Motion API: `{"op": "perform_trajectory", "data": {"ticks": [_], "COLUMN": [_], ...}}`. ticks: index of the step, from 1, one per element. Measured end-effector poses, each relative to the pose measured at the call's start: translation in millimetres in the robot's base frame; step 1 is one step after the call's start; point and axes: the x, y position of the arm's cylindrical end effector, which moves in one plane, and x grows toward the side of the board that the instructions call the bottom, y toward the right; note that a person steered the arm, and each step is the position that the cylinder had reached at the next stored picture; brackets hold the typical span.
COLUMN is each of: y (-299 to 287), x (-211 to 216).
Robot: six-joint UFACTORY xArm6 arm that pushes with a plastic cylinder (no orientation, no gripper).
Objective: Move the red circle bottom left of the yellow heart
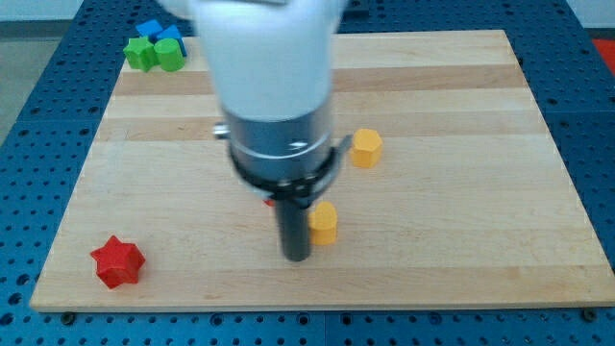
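Note:
My tip (296, 258) rests on the wooden board (461, 240), just left of a yellow block (324, 223) and touching or nearly touching it. A second yellow block (365, 147) lies further toward the view's top right. I cannot tell which of the two is the heart. A small sliver of red (270, 201) shows just left of the rod, mostly hidden behind the arm, so its shape cannot be made out.
A red star (117, 261) lies near the board's bottom left corner. At the top left corner is a cluster of two green blocks (144, 53) (171, 56) and blue blocks (152, 29). The arm's white and grey body (274, 96) hides the board's middle.

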Motion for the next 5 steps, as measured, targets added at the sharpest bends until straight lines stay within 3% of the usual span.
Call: {"op": "perform_trajectory", "data": {"ticks": [2, 3, 5], "y": [52.3, 51.9, -10.7], "x": [-63.0, -56.6, -53.5]}}
